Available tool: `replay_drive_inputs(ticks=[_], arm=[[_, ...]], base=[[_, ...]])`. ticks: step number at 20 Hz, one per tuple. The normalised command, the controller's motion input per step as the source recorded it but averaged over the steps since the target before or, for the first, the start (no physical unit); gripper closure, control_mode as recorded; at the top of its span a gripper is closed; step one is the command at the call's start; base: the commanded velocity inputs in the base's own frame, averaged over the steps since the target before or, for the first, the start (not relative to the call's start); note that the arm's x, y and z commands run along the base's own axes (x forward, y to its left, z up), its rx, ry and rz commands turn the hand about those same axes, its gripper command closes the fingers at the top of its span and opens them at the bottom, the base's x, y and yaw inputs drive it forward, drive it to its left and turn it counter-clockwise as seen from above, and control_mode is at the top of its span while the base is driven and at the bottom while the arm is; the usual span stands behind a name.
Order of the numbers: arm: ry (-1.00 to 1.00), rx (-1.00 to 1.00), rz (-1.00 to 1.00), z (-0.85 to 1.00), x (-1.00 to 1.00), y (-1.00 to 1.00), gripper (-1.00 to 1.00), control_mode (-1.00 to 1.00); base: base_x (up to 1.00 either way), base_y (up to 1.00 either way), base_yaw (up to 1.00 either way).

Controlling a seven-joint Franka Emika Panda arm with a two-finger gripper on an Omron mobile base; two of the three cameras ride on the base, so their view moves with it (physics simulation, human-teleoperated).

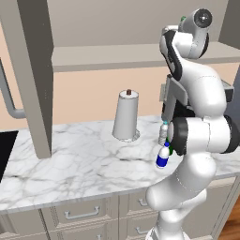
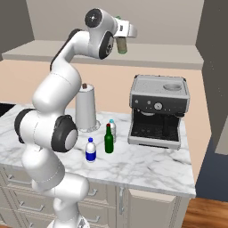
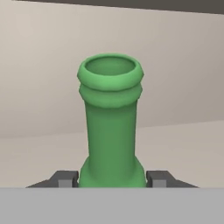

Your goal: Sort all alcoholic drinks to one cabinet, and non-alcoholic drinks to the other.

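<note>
Counter (image 2: 147,164): I see a white marble top over pale drawers, running the width of both base views.
Arm: my arm is reared high, its hand up at the open cabinet shelf (image 2: 178,58) above the counter.
Coffee machine (image 2: 158,111): a grey and black unit at the right end of the counter, against the wall.
Paper towel roll (image 1: 126,115): upright on its holder near the back wall, left of the bottles.
Gripper (image 3: 112,178): my fingers are closed against either side of the olive-green bottle (image 2: 122,46), low on its neck; in the hand view the neck rises between them, open mouth uppermost.
Olive-green bottle: held up at shelf height, tan label showing below the hand; I cannot tell whether it rests on the shelf.
Dark green bottle (image 2: 108,140): upright on the counter, just left of the coffee machine.
Clear bottle (image 2: 112,129): close behind the dark green one.
Blue-labelled bottle (image 2: 90,150): upright nearer the counter's front edge, left of the dark green bottle.
</note>
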Motion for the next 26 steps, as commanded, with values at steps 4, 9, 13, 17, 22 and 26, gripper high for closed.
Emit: replay_drive_inputs(ticks=[4, 9, 13, 17, 22, 26], arm=[[0.00, 0.01, 0.00, -0.15, 0.14, 0.00, -1.00, -1.00], [0.00, 0.01, 0.00, -0.09, 0.19, 0.00, -1.00, -1.00], [-0.01, 0.00, 0.00, -0.02, 0.20, 0.00, -1.00, -1.00], [-0.01, 0.00, 0.00, 0.00, 0.07, 0.00, -1.00, -1.00], [-0.01, 0.00, 0.00, 0.00, -0.03, 0.00, -1.00, -1.00], [-0.01, 0.01, 0.00, 0.00, -0.30, 0.00, -1.00, -1.00]], base=[[0.00, 0.00, 0.00], [0.00, 0.00, 0.00], [0.00, 0.00, 0.00], [0.00, 0.00, 0.00], [0.00, 0.00, 0.00], [0.00, 0.00, 0.00]])
